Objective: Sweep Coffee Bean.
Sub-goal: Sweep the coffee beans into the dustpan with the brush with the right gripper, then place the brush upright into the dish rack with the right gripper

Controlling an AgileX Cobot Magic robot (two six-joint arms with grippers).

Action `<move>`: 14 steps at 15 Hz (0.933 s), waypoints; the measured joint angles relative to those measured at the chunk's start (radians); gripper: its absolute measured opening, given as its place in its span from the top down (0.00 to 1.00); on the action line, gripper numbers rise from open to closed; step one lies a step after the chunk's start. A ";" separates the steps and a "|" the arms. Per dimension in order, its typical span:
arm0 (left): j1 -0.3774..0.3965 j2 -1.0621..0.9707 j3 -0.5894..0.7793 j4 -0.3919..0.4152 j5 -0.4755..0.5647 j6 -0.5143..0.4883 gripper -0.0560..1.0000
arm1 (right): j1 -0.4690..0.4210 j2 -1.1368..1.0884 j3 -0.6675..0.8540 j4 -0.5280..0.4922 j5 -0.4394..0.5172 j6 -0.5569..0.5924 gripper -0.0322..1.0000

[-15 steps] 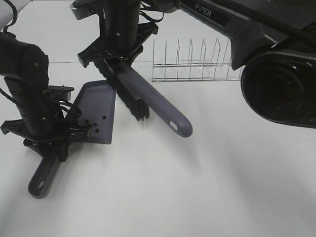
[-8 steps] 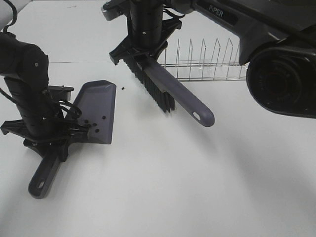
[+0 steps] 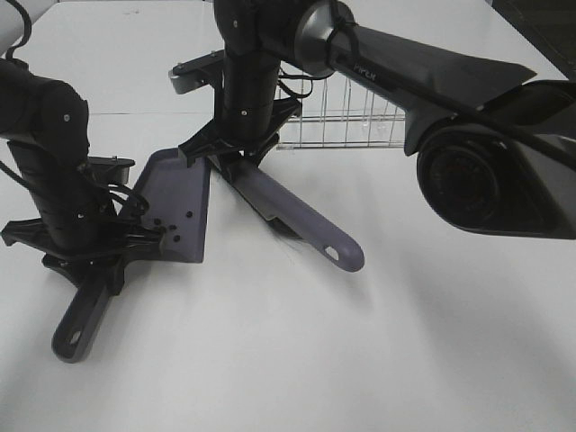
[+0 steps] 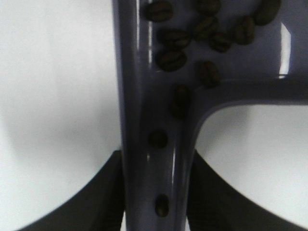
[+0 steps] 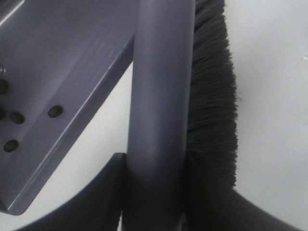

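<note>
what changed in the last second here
The right hand carried the brush away from the dustpan toward the wire rack, then back beside the pan's edge, now lower and rolled over, bristles underneath. A bean that lay loose on the table by the pan half a second ago no longer shows. Nothing was taken or let go. The left hand, the dustpan and the coffee beans in it stayed put.

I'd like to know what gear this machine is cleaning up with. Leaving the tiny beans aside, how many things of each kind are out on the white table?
grey-purple plastic dustpan: 1
grey-purple long-handled brush with black bristles: 1
silver wire rack: 1
Total: 3
</note>
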 joint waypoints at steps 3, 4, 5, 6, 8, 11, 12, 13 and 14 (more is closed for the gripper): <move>0.000 0.000 0.000 0.000 0.000 0.000 0.65 | 0.047 0.003 -0.017 0.015 0.003 -0.029 0.71; 0.000 0.000 0.000 0.000 0.000 0.000 0.65 | 0.062 0.001 -0.029 0.028 0.004 -0.030 0.71; 0.000 0.000 0.000 -0.001 0.000 0.000 0.65 | 0.072 -0.006 -0.036 0.034 0.004 -0.030 0.71; 0.000 0.000 0.000 -0.001 0.000 0.000 0.65 | 0.076 -0.021 -0.037 0.028 0.008 -0.029 0.71; 0.000 0.000 0.000 -0.001 0.000 0.003 0.65 | 0.076 -0.053 -0.037 -0.019 0.013 -0.016 0.71; 0.000 0.000 0.000 -0.003 0.000 0.008 0.65 | 0.076 -0.118 -0.037 -0.123 0.015 -0.008 0.71; 0.000 0.000 0.000 -0.003 0.000 0.009 0.65 | 0.075 -0.140 -0.038 -0.154 0.015 -0.008 0.71; 0.000 0.000 0.000 -0.003 -0.001 0.010 0.65 | 0.069 -0.157 -0.038 -0.177 0.015 -0.008 0.71; 0.000 0.000 0.000 -0.003 -0.001 0.011 0.65 | 0.055 -0.173 -0.038 -0.179 0.015 -0.008 0.71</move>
